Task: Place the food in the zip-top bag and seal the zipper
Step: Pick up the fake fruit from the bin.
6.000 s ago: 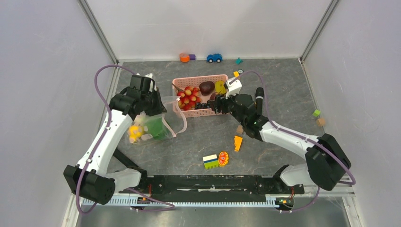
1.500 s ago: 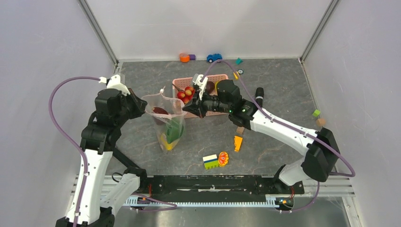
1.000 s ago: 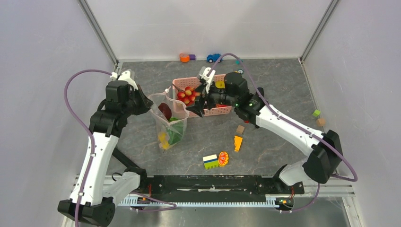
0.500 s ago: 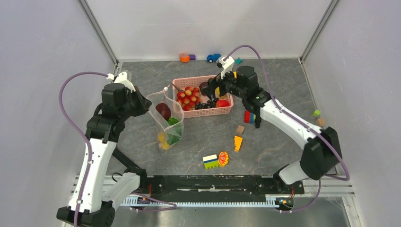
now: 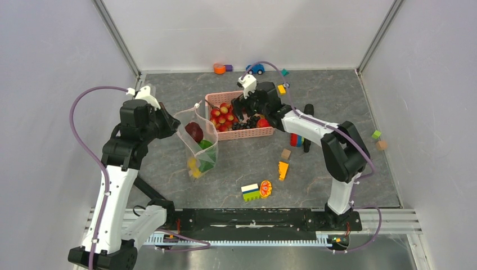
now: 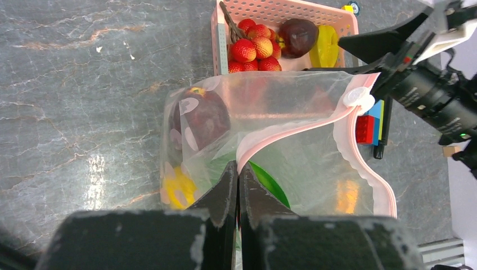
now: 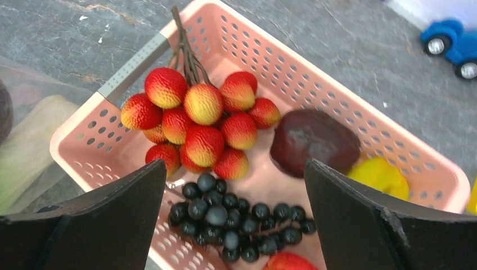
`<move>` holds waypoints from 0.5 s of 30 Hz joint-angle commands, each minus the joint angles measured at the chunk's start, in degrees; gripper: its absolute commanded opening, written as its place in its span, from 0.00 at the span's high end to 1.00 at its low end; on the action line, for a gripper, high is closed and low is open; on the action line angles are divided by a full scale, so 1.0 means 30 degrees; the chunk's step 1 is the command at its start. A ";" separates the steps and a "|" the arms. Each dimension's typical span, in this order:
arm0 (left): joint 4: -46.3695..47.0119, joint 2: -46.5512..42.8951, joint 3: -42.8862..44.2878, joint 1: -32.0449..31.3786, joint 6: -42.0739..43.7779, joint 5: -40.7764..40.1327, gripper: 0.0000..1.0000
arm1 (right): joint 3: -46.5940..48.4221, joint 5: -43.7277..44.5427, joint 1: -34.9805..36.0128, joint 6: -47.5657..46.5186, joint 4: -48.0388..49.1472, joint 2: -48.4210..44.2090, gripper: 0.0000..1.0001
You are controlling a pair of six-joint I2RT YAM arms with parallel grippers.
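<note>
- The left gripper, jaws pressed together, pinches the near lip of the zip-top bag at its zipper. Lifted by that one edge, the pouch hangs with its mouth gaping towards the pink basket, which seems meant to give the other arm a ready opening
- Inside the bag, a dark red apple, green bok choy and a yellow citrus piece sag towards the bottom
- The right gripper hovers over the basket, jaws spread wide with nothing between them. It is lined up above the lychees and dark grapes, probably for the next pick
- A maroon fruit and a yellow fruit also wait in the basket, so filling looks roughly half done, with the zipper unsealed
</note>
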 commanded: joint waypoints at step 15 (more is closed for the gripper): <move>0.0752 0.0421 -0.0145 0.0838 -0.0595 0.1979 0.98 | 0.6963 0.0157 0.1863 -0.5912 0.0956 0.6788 0.02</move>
